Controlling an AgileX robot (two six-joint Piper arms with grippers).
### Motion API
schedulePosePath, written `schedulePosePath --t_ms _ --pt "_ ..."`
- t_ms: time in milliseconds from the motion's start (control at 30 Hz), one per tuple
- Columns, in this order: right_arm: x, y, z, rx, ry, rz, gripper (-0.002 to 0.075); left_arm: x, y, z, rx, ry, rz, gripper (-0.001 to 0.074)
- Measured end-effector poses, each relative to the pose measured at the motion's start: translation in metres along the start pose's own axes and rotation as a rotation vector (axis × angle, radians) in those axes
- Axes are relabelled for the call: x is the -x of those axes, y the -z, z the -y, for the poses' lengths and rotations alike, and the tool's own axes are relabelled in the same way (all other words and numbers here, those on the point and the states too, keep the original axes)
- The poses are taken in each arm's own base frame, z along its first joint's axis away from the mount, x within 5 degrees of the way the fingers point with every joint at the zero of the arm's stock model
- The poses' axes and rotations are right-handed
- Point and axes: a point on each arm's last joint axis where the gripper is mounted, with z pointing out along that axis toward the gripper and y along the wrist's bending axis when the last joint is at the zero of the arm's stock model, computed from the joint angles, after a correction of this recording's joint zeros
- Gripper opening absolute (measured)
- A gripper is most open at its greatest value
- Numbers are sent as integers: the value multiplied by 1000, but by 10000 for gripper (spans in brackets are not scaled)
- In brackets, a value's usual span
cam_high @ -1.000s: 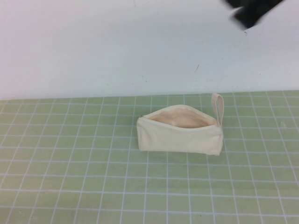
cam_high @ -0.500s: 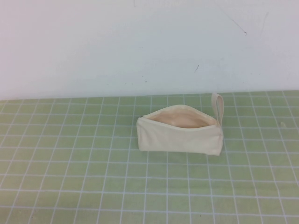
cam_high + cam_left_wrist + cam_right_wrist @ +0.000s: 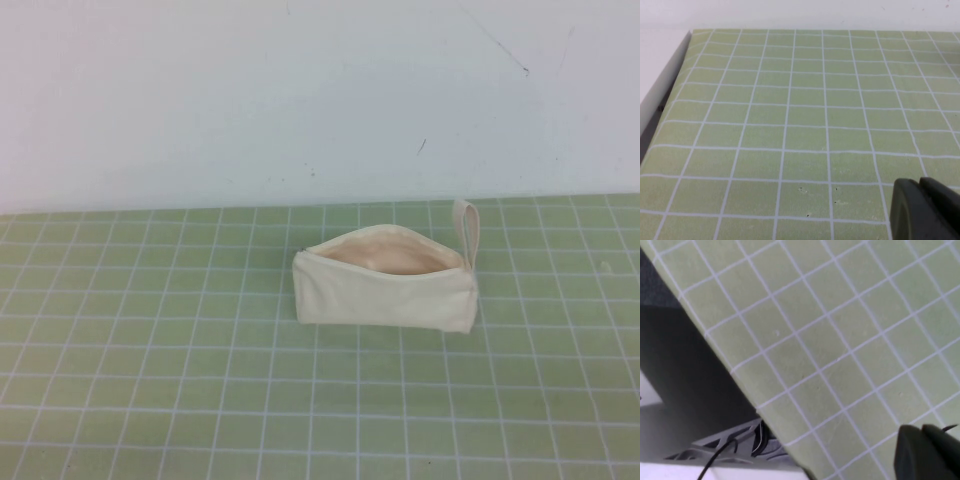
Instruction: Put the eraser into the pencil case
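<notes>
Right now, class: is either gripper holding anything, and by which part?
Nothing is held. The left gripper and right gripper are shut over bare mat, away from the pencil case.

My high camera looks down from my side onto the mat point(image 3: 150, 380), with the pencil case point(image 3: 385, 290) mid-frame and the white wall point(image 3: 200, 100) behind. My left wrist camera sits close over bare mat point(image 3: 790, 125), facing its far edge; my right wrist camera looks down over a mat point(image 3: 840, 340) edge. All three share only the mat.
</notes>
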Motion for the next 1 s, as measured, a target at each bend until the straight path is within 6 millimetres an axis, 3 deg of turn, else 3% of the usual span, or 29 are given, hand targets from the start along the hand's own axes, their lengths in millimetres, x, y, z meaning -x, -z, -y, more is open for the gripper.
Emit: schedulePosePath --t_ms 100,300,400,533,600,733,1000 --pt "-13 -2 -4 -3 -21 16 1 0 0 0 0 0 0 -1" --pt "-33 13 -7 -139 -147 121 1 0 0 0 0 0 0 -1" --pt "-41 20 -5 -292 -148 172 1 0 0 0 0 0 0 -1" --pt "-40 18 3 -566 -191 408 0 0 0 0 0 0 0 -1" --pt "-41 11 7 -687 -226 533 0 0 0 0 0 1 0 -1" --pt "-59 -21 12 -850 -320 645 0 0 0 0 0 1 0 -1" --pt "-98 -94 14 -834 -481 565 0 0 0 0 0 1 0 -1"
